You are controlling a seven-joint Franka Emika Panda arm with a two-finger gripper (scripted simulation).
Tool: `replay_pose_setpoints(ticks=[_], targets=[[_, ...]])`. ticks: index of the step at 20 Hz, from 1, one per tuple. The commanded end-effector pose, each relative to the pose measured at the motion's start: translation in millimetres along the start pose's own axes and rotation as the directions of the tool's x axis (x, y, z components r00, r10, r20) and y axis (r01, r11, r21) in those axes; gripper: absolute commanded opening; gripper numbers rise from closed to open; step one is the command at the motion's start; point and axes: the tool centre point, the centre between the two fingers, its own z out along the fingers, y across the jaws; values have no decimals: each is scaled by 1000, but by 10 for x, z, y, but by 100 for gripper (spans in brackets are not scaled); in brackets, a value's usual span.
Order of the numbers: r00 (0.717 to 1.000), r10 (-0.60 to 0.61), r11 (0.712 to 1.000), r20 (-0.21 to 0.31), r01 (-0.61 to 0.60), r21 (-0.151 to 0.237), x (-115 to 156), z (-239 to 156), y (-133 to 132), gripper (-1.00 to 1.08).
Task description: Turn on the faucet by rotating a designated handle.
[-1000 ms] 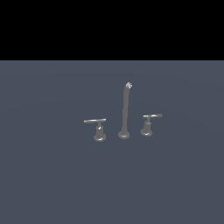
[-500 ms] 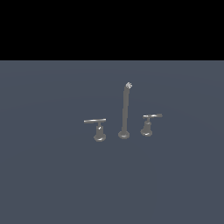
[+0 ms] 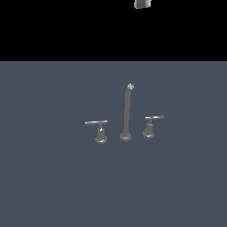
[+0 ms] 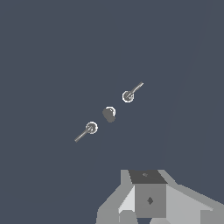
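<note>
The faucet (image 3: 126, 114) is a grey three-piece set on the dark floor: a tall thin spout with one lever handle on each side. The handle (image 3: 150, 125) with the shorter bar stands on the exterior view's right of the spout; the longer-barred one (image 3: 98, 129) stands on the left. From above, the wrist view shows the spout (image 4: 109, 114) between two levers, and I cannot tell which lever is which. My gripper (image 3: 142, 3) shows only as a grey piece at the top edge, high above and far from the faucet. Its grey body (image 4: 148, 199) fills the wrist view's edge; the fingers' spacing is unclear.
A flat dark blue-grey floor (image 3: 53, 177) spreads around the faucet. A black background lies above it in the exterior view.
A grey part of my gripper has come into the exterior view at its top edge. The faucet and both levers stand as before.
</note>
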Motion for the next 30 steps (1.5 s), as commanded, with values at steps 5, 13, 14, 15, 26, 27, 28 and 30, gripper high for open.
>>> replay_pose_setpoints(ticks=[5,13,14,15,26,27,28,30], targets=[[985,171,985,-1,-171,-6,463,495,-25,-100],[929,371,929,-5,-371,-13,949,1200,16,-100],[919,395,919,-5,-395,-13,1002,1295,26,-100],[908,418,908,-6,-418,-14,1054,1391,38,-100],[764,645,764,-15,-645,-21,1473,2466,225,-100],[752,659,752,-15,-659,-21,1494,2546,243,-100],[740,672,740,-16,-672,-22,1512,2620,259,-100],[719,695,719,-17,-695,-22,1541,2754,290,-100]])
